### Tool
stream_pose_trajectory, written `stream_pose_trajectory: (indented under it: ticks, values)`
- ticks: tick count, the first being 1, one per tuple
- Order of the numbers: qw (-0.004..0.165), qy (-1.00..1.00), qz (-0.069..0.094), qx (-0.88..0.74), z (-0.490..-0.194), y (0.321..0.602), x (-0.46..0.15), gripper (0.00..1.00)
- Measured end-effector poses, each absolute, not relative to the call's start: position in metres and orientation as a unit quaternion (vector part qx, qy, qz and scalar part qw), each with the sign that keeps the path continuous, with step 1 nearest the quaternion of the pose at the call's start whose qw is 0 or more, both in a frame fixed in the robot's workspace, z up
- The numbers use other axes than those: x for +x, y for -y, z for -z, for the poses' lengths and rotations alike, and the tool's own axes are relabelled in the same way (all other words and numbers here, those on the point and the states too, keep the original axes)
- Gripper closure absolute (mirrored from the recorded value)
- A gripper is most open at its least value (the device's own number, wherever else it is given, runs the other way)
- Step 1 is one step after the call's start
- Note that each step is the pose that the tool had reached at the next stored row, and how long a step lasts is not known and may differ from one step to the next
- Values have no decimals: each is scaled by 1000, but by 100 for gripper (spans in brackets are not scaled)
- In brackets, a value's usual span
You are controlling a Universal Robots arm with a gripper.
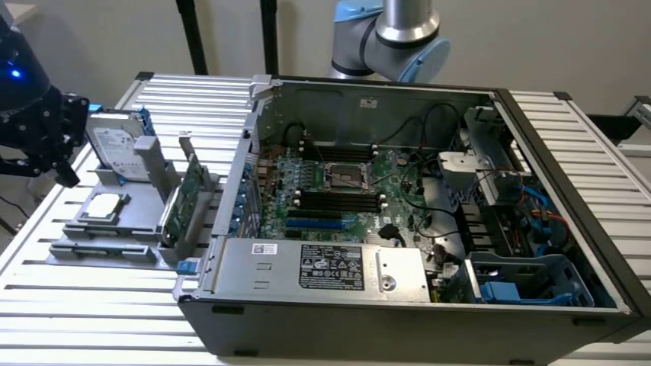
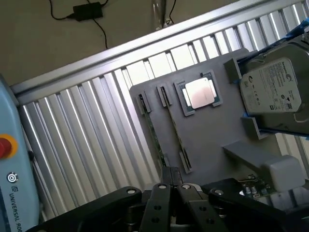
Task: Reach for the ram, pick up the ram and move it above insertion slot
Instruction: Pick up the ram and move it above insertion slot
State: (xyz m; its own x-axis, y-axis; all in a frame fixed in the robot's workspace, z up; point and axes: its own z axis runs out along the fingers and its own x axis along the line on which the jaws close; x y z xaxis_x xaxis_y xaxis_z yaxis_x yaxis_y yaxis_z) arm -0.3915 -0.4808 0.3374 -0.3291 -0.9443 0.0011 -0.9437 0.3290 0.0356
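The clenched, empty claw point(image 2: 173, 189) hangs near one end of the ram point(image 2: 153, 134), a thin dark-green strip standing edge-up.

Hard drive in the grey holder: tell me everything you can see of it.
The hard drive is a flat silver metal box with a large white label printed in dark text on its broad face. It leans tilted in the grey holder, propped between raised grey blocks, with blue pieces at its edges. It stands on the exterior view's left, outside the open computer case.
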Motion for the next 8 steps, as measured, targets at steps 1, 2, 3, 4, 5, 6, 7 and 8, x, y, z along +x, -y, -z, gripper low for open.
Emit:
stream_pose_trajectory:
  ticks: [1,2,3,4,5,6,7,8]
  values:
    - [11,810,14,586,-337,481,-392,89]
    - [11,805,14,594,-337,481,-392,89]
    - [11,799,14,601,-337,481,-392,89]
    - [11,794,14,608,-337,481,-392,89]
    - [11,788,14,615,-336,481,-392,89]
    - [12,783,14,622,-336,481,-392,89]
    - [12,777,14,629,-336,481,-392,89]
    - [12,771,13,636,-336,481,-392,89]
